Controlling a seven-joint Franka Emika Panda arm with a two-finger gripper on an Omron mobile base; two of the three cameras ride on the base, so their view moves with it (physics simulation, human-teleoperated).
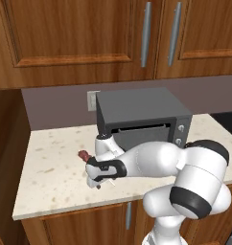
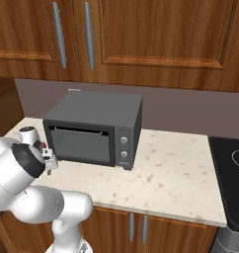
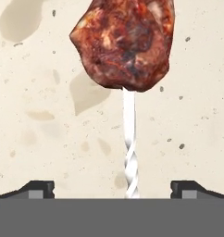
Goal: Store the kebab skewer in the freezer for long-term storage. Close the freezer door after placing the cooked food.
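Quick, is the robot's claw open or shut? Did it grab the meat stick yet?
Gripper: open, fingertips wide apart on either side of the kebab skewer, holding nothing. The skewer lies on the counter.

Worktop (image 3: 40, 139): pale speckled stone look, matt, brownish blotches. Kebab skewer (image 3: 125, 46): meat rough, glistening reddish-brown; stick pale, twisted, metallic sheen. Microwave (image 1: 142, 117): dark grey, smooth matt casing. Cabinets (image 1: 65, 33): brown wood grain, satin finish, brushed grey metal-look handles. Claw (image 3: 112, 189): finger tips dark matt, plastic-looking.
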